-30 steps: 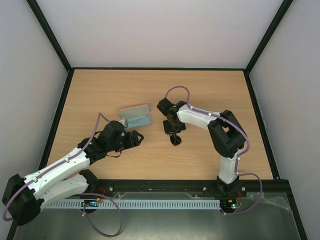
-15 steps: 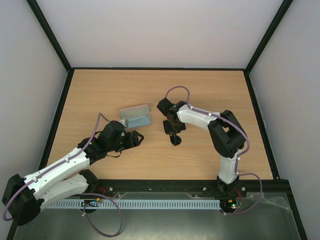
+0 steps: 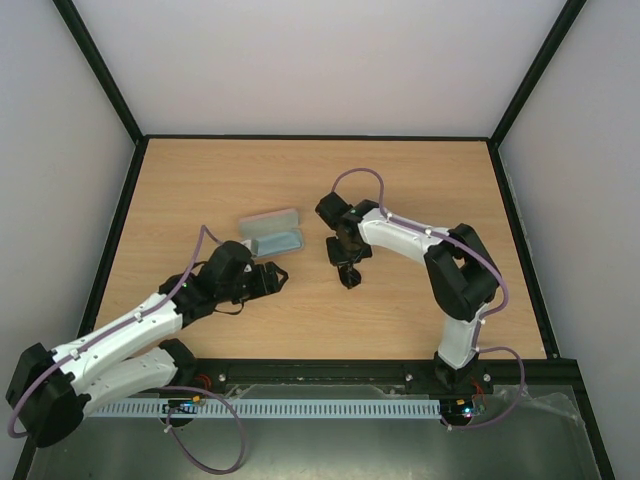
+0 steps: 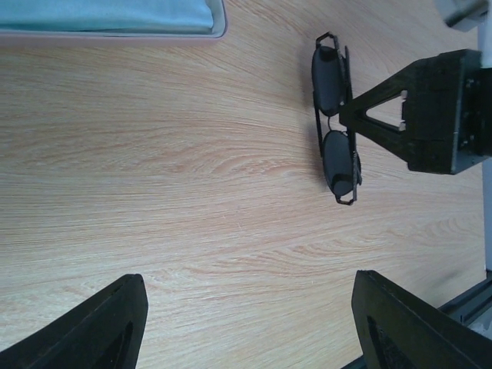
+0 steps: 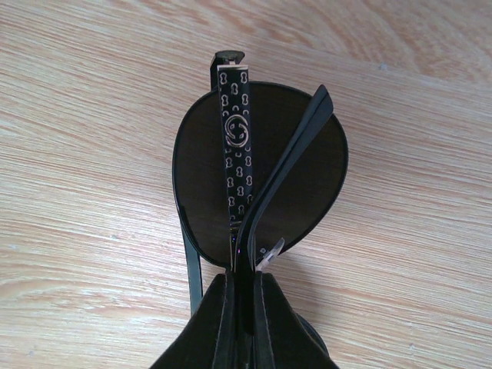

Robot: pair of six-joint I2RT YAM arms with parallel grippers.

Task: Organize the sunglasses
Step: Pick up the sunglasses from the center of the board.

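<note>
Elbow bent, the right arm [image 3: 400,232] reaches leftward over the light wooden worktop [image 3: 420,170], right fingers [image 5: 217,323] clamped on small dark oval-lensed wire-framed sunglasses [image 5: 307,184]. The low-stretched left arm [image 3: 130,330] holds left fingers [image 4: 104,327] wide apart.

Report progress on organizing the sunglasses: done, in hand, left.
Done: the dark oval-lensed, wire-framed sunglasses have their arms folded, and the pale oblong case lies open with a light blue cloth inside. In hand: the right hand is shut on the sunglasses at the bridge, clear of the case. Left: placing them in the case and closing it. The left hand is open and empty.
</note>
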